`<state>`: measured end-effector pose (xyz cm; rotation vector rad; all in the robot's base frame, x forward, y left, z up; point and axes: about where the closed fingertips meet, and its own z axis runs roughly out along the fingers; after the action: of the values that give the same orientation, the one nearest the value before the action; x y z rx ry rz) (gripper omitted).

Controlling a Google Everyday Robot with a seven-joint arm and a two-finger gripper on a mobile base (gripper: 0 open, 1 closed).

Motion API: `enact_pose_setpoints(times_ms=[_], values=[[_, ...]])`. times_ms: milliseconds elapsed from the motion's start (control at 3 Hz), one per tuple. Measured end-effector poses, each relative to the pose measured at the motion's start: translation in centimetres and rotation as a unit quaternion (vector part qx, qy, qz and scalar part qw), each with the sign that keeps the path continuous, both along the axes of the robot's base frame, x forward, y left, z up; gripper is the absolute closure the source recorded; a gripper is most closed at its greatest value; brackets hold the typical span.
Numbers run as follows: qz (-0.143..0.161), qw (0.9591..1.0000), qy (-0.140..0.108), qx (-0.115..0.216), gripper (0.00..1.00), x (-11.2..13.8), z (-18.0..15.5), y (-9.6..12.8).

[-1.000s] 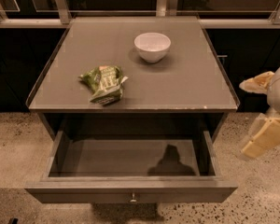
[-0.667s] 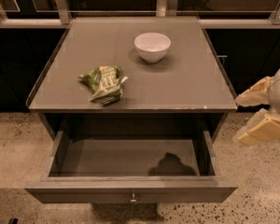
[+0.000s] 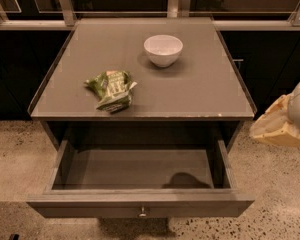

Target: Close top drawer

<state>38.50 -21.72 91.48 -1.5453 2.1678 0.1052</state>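
Observation:
The top drawer is pulled wide open under the grey-brown tabletop. It is a shallow empty box with a small round metal knob at the centre of its front. My gripper shows at the right edge, beside the table's right front corner and above the floor. It is apart from the drawer and holds nothing that I can see.
A white bowl stands on the tabletop at the back. A green snack bag lies near the front left. Dark cabinets and a metal rail run behind the table. Speckled floor surrounds it.
My gripper has moved slightly towards the table's right side. The drawer has stayed open in the same place.

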Motion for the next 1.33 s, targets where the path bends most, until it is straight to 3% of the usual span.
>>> enact_pose_setpoints(times_ms=[333,667,1000,1333], values=[[-0.003,0.9992,-0.019,0.035,1.0,-2.1,-2.7,0.8],[-0.018,0.9943,-0.02,0.103,1.0,-4.3,-9.3,1.5],[-0.025,0.9803,0.016,0.195,1.0,-6.6,-16.7,3.3],[-0.033,0.9632,0.049,0.262,1.0,-8.2,-21.0,4.5]])
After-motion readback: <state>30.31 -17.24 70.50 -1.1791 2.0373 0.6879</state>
